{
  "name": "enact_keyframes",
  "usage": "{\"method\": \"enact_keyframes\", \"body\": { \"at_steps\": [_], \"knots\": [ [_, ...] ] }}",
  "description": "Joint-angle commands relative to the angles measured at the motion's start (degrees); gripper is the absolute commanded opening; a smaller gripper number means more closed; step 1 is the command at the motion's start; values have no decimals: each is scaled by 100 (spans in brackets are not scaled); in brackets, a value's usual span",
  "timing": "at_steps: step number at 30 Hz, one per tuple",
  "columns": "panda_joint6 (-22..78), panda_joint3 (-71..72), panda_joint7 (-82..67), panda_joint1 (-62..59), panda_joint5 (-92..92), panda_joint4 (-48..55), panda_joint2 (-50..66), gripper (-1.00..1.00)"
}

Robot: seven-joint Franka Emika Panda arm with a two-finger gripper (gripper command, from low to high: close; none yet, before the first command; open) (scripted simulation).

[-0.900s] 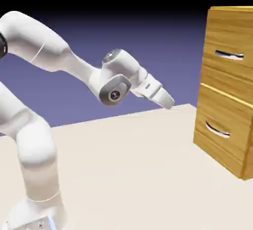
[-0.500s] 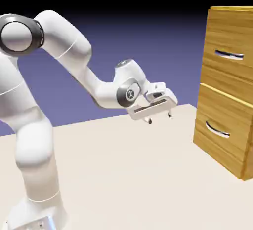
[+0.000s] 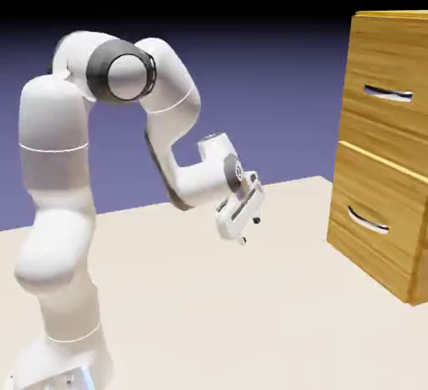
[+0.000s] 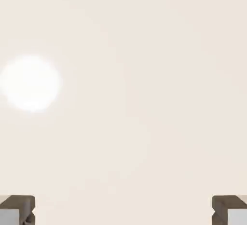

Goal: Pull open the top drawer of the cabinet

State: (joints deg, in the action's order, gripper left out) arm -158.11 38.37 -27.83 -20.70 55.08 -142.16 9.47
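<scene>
The cabinet (image 3: 384,154) stands at three o'clock in the exterior view, top drawer (image 3: 389,87) closed above the closed lower drawer (image 3: 376,221). Only bare tabletop (image 3: 251,313) shows between it and the gripper (image 3: 250,231), whose jaws are spread wide, gripping nothing.

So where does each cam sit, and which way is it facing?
Exterior view: stands off to the side of the arm, looking across the pale tabletop with the cabinet at the right edge, both drawer fronts in sight. Shows the white arm from base to open fingers.
Hand view: rides on the hand, looking along the fingers at bare tabletop and a bright glare spot. Only the two fingertips show, at the bottom corners, wide apart.
Shared: tabletop and fingers; the cabinet is in the exterior view only.
</scene>
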Motion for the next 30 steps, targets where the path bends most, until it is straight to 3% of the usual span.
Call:
{"method": "enact_keyframes", "body": {
  "at_steps": [1, 30],
  "knots": [
    [56, 136, -250, -76, 196, 67, 150, 0],
    [1691, 4082, -7476, -2274, 5858, 2004, 4481, 0]
  ]
}}
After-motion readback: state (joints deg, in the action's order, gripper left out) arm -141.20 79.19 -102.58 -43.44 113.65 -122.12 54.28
